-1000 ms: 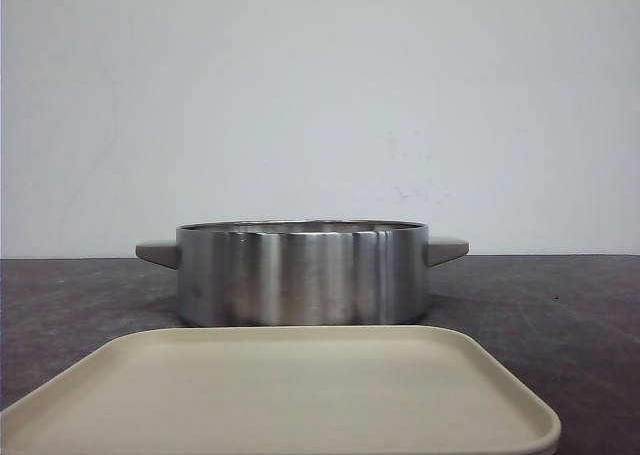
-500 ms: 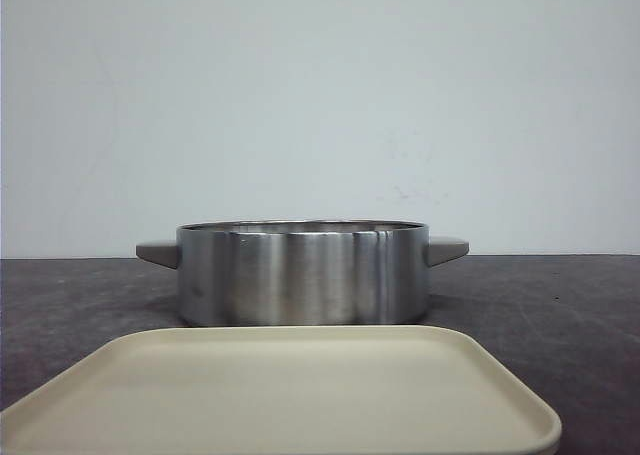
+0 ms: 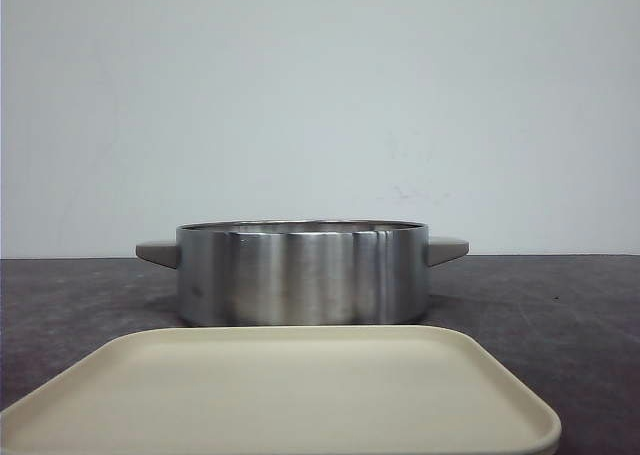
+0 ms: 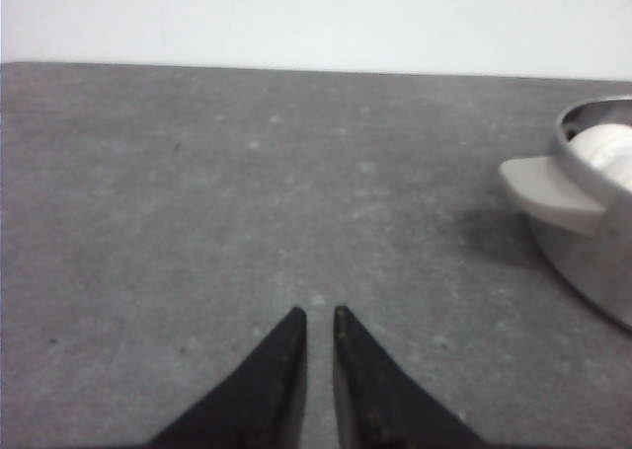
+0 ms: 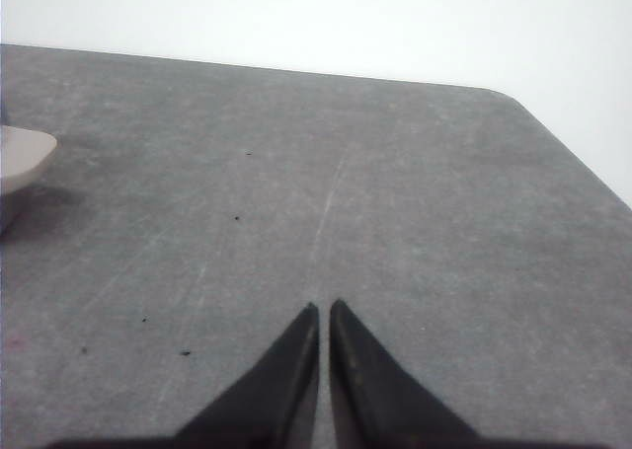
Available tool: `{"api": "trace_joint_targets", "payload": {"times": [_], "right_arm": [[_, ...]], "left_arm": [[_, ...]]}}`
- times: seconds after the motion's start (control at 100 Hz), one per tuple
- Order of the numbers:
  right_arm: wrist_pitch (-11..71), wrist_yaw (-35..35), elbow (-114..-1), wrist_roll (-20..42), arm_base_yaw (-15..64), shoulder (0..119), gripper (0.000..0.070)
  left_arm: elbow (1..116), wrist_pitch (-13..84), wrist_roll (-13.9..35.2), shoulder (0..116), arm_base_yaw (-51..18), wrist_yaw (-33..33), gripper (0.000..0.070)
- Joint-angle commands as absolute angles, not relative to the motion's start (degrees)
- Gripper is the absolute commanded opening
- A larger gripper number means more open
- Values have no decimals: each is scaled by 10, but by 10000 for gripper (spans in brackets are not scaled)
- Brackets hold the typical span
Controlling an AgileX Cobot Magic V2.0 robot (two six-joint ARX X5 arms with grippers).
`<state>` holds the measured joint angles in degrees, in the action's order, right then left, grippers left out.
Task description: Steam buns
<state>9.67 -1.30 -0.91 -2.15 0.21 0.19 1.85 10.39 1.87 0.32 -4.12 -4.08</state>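
Dark grey speckled worktop (image 3: 560, 305), plain pale wall behind. Brushed-steel round pot (image 3: 302, 272) with stubby grey handles sits centre; matte cream tray (image 3: 280, 395) with rounded corners lies in front. Only the left wrist view shows a white bun (image 4: 604, 148) inside the pot. Left gripper (image 4: 317, 316) and right gripper (image 5: 324, 309): fingers nearly pressed together, holding nothing, over bare worktop.

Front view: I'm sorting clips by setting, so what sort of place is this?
Probably a staged test bench, not a real kitchen: a steel pot and a beige tray sit on a dark grey table against a bare white wall.
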Motion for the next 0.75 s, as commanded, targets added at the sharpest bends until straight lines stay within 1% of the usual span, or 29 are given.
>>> {"api": "trace_joint_targets", "payload": {"times": [0.0, 0.19, 0.24, 0.3, 0.74], "right_arm": [[90, -15, -7, -25, 1, 2, 12], [90, -15, -7, -25, 1, 2, 12], [90, -15, -7, -25, 1, 2, 12], [90, -15, -7, -25, 1, 2, 12], [90, -15, -7, -25, 1, 2, 12]], "left_arm": [[8, 109, 3, 2, -40, -37, 0], [8, 109, -35, 2, -40, -27, 0], [8, 108, -33, 2, -40, -27, 0], [8, 107, -19, 2, -40, -26, 0], [8, 107, -19, 2, -40, -27, 0]]}}
